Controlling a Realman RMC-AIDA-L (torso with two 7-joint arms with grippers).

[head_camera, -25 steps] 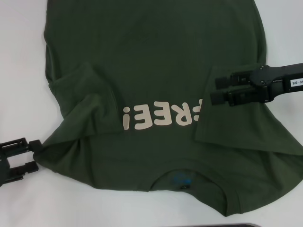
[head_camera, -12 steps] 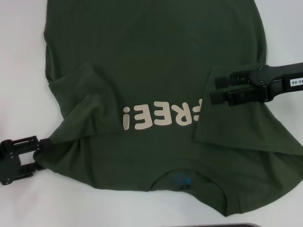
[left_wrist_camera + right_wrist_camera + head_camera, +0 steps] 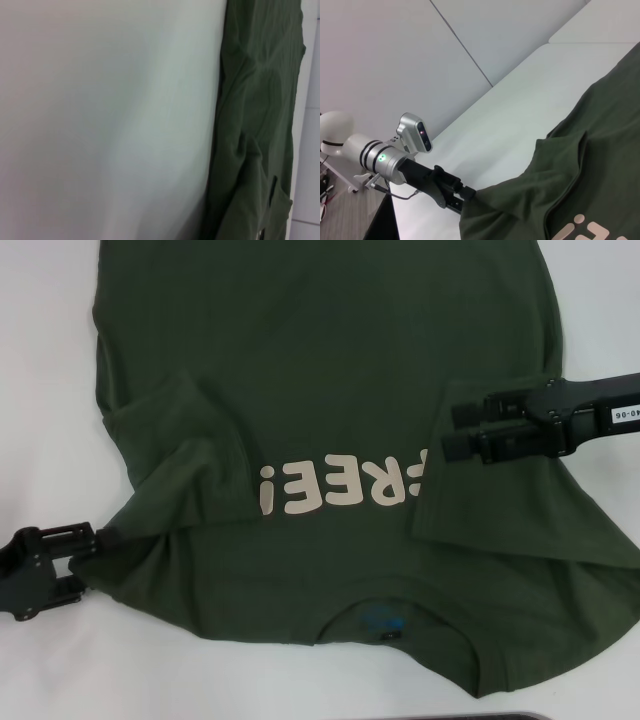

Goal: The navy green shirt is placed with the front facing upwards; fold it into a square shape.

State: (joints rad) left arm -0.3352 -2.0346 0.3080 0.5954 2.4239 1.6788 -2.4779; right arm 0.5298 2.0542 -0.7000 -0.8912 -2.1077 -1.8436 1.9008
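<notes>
Olive cotton fills the white worktop [image 3: 50, 390] — your navy green shirt [image 3: 330, 360] lies face up, collar [image 3: 385, 625] nearest the robot, the cream "FREE!" lettering [image 3: 340, 485] reading upside down from the head camera. Both sleeves already lie turned in toward the lettering, one on each side of it.

Your left claw [image 3: 80, 558] is low at the shoulder edge left of the lettering, its black fingers at the fabric's rim; it looks to be still open around that edge, and the right wrist view [image 3: 465, 196] shows the cloth bunching right at its tip. Your right claw [image 3: 458, 430] hovers over the folded right sleeve just beside the lettering, fingers apart, gripping nothing.

To do this fold well, I'd say you want a firm bite on both layers at the left edge, then a low, level carry toward the lettering so the crease runs straight from collar to hem — lift too high and the sleeve may flop open.

Hard to judge: the hem runs off the top of the head view, and the left wrist camera shows only worktop and a strip of shirt, never its own fingers.
</notes>
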